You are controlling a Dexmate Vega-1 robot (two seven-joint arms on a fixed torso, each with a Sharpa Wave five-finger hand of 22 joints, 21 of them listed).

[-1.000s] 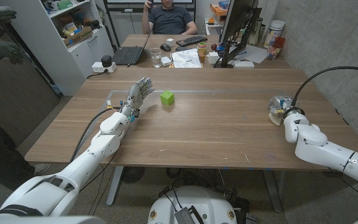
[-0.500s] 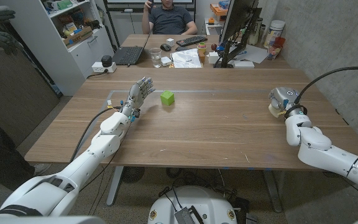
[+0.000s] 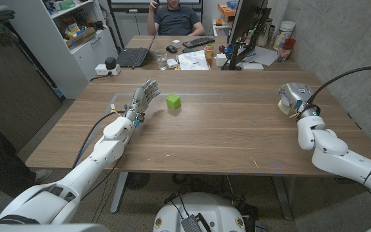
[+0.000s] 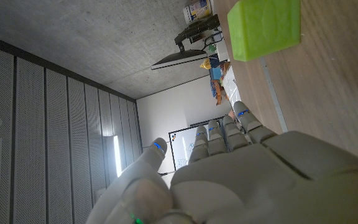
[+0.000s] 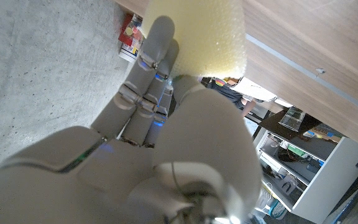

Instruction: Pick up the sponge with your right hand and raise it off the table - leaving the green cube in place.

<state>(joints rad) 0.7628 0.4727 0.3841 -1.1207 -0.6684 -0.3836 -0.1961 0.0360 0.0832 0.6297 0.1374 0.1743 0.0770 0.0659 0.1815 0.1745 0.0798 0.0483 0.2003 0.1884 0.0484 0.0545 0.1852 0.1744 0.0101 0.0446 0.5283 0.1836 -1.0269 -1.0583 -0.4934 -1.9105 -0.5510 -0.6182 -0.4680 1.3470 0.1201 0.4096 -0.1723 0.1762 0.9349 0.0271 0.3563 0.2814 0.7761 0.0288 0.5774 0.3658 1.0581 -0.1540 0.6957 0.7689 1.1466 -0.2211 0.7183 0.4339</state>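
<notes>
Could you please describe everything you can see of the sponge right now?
The sponge is pale yellow, soft-looking foam with a fine porous surface. The right hand grips it near the table's right edge, fingers pressed against its side. In the head view only a pale sliver shows beside the hand; its full shape is hidden.

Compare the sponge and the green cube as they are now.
The sponge is pale yellow; the green cube is bright green. The sponge is gripped in the right hand; the cube sits free on the table, to the right of the left hand. The sponge is at the table's right side; the cube is left of centre.
</notes>
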